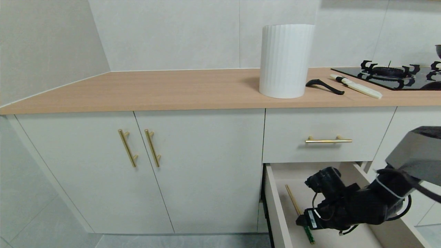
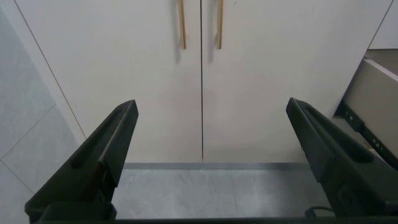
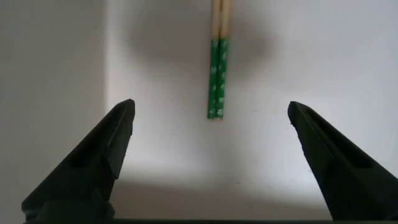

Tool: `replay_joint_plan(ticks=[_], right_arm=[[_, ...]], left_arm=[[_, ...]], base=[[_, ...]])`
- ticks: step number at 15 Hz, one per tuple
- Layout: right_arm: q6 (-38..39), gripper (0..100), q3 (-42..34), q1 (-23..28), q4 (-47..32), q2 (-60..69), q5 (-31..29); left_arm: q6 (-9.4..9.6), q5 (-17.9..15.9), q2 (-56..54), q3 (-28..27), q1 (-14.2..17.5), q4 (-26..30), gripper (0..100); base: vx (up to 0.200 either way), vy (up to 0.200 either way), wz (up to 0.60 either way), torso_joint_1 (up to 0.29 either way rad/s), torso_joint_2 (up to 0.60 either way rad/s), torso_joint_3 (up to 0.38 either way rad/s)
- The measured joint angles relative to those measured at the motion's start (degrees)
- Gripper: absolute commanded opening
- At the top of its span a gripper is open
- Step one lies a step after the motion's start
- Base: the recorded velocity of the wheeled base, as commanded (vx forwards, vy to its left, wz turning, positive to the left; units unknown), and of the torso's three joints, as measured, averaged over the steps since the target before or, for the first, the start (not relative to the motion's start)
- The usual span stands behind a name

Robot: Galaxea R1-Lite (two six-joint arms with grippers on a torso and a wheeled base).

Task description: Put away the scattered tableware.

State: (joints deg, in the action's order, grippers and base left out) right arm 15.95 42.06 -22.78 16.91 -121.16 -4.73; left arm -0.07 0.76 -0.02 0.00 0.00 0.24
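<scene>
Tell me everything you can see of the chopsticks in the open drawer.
The chopsticks are a pair lying flat, side by side and touching, on the pale floor of the open drawer, nearer its left wall. They look wooden, with pale natural shafts and green patterned ends that point toward the drawer's front. The right gripper hangs over the green ends with its fingers open on either side, not touching them.

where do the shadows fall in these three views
Head view: the white container shades the countertop just to its left. Right wrist view: a soft dark patch surrounds the chopsticks on the drawer floor. Left wrist view: the gold handles throw faint shadows on the cupboard doors.
</scene>
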Motion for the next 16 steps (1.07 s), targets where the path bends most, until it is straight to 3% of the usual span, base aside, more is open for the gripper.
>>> replay_joint_plan(ticks=[9,16], right_arm=[[-7.11,100,-3.74,4.79,-5.32,30.32,0.6],[-10.58,100,-3.61,8.86,-5.47,36.79,0.71]], left_arm=[[0.0,0.0,0.0,0.0,0.0,0.02,100],[0.0,-0.02,0.0,0.0,0.0,0.02,100]], base=[[0.0,0.0,0.0,0.0,0.0,0.0],[0.0,0.0,0.0,0.014,-0.07,-0.053]])
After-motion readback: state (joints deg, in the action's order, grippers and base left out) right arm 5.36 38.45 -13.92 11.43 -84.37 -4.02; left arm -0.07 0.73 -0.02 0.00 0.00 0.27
